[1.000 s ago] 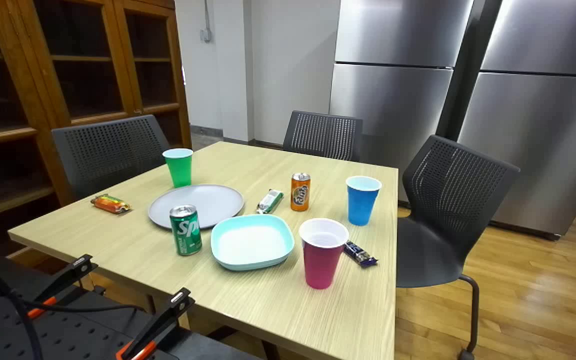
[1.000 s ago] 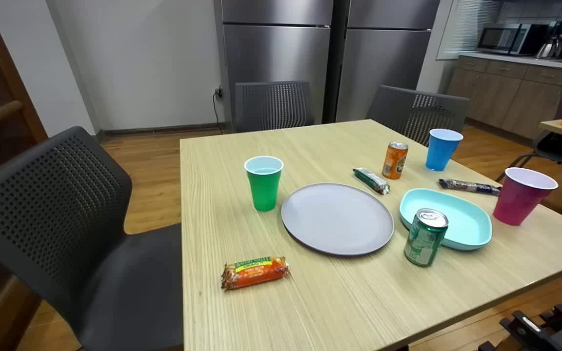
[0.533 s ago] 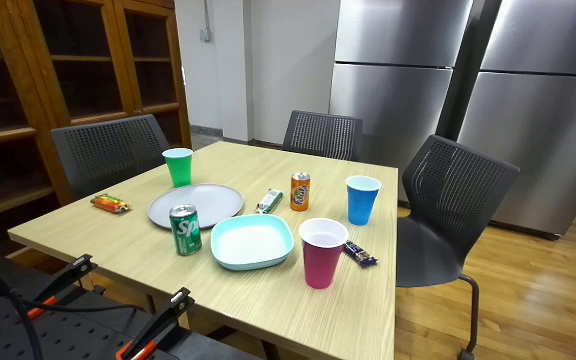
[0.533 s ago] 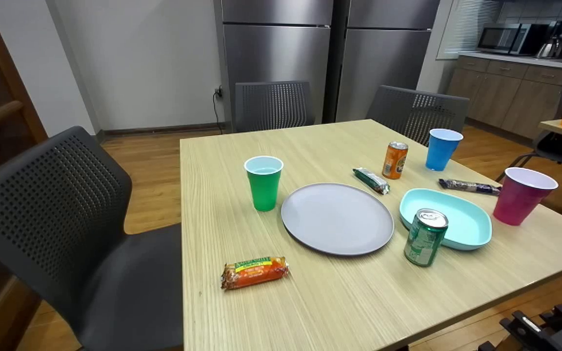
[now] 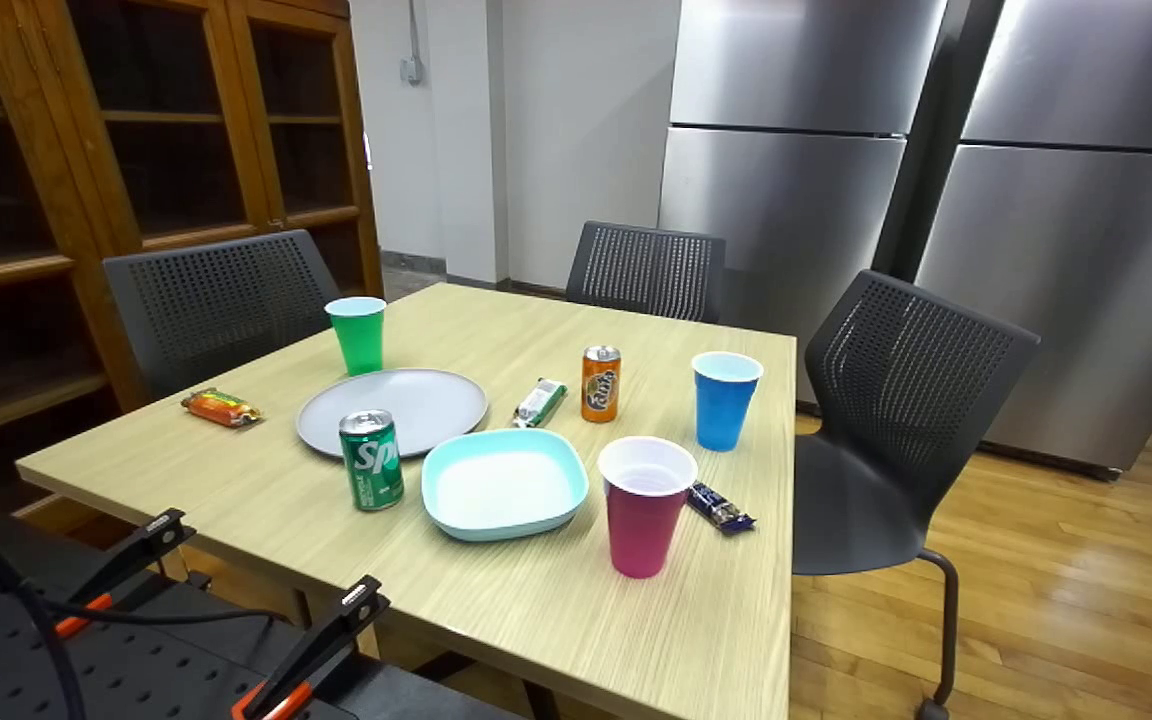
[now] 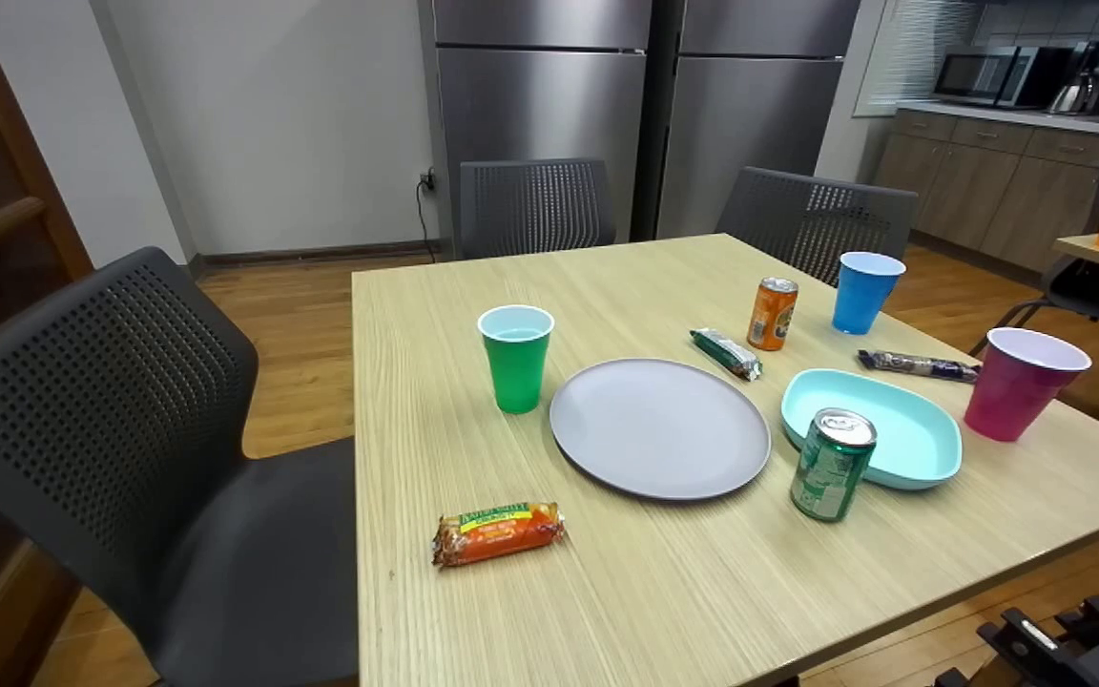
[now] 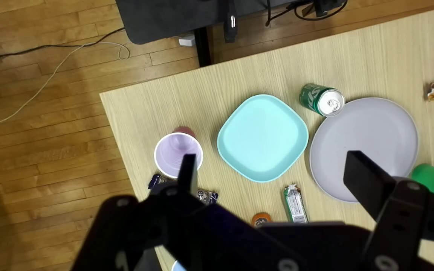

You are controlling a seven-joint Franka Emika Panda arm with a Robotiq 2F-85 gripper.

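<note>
My gripper (image 7: 272, 158) is open and empty in the wrist view, high over the table; it is not in either exterior view. Between its fingers show a turquoise square dish (image 7: 263, 137) and a green-white wrapped bar (image 7: 296, 205). The left finger overlaps a magenta cup (image 7: 173, 148) and a dark wrapped bar (image 7: 206, 196). The right finger overlaps a grey plate (image 7: 379, 124). A green Sprite can (image 5: 372, 460) stands beside the dish. An orange Fanta can (image 5: 600, 384) is mostly hidden by the gripper in the wrist view. A green cup (image 6: 516, 363) stands beside the plate.
A blue cup (image 5: 724, 400) stands near the table's (image 6: 607, 620) edge. An orange wrapped bar (image 6: 499, 534) lies near another edge. Dark chairs (image 5: 916, 420) surround the table. A black stand with clamps (image 5: 336, 630) adjoins it. A wooden cabinet (image 5: 266, 215) and steel refrigerators (image 5: 781, 200) stand behind.
</note>
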